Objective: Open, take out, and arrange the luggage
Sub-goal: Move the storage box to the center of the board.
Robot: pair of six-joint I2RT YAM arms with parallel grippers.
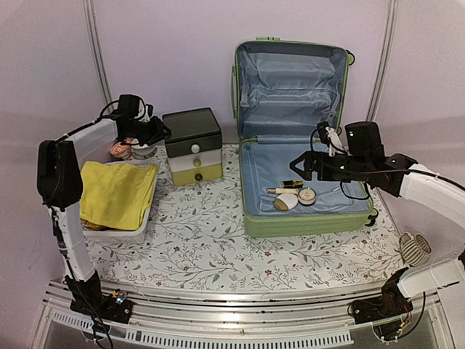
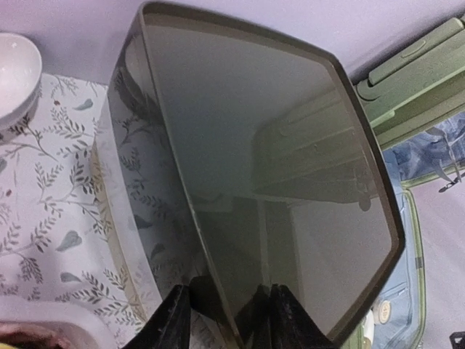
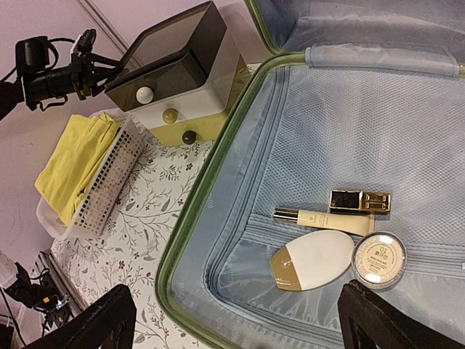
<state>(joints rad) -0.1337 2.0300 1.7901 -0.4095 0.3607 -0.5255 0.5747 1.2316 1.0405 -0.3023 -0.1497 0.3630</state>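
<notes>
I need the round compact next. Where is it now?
Top view: the round compact lies inside the open luggage on the table's right side, on the blue lining, just right of the white-and-gold oval case.

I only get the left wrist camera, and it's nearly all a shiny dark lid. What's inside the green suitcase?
Observer: The luggage lies open. On its blue lining sit a white-and-gold oval case, a round compact, a tube and a gold box.
Operator: Where's the other arm?
Observer: The right end effector hovers above those things, jaws wide open.
Operator: Anything else on the table?
Observer: Left of the drawer box, a white basket holds yellow cloth.
</notes>
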